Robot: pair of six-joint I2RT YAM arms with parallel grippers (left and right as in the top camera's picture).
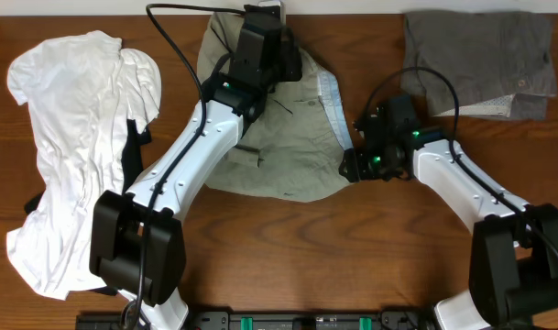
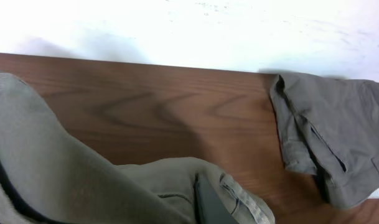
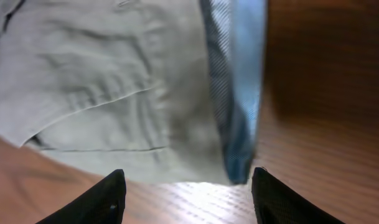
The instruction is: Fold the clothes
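The khaki shorts lie wrinkled at the table's middle back, their pale blue waistband lining turned out along the right side. My left gripper is at their far edge, shut on the khaki cloth. In the left wrist view the cloth drapes over one dark finger. My right gripper hovers low at the waistband's near right corner. In its own view it stands open, with the blue lining's corner just ahead of the fingertips and nothing between them.
A crumpled white T-shirt covers the left of the table, with a black item at its edge. Darker grey shorts lie at the back right, and also show in the left wrist view. A white wall runs behind the table.
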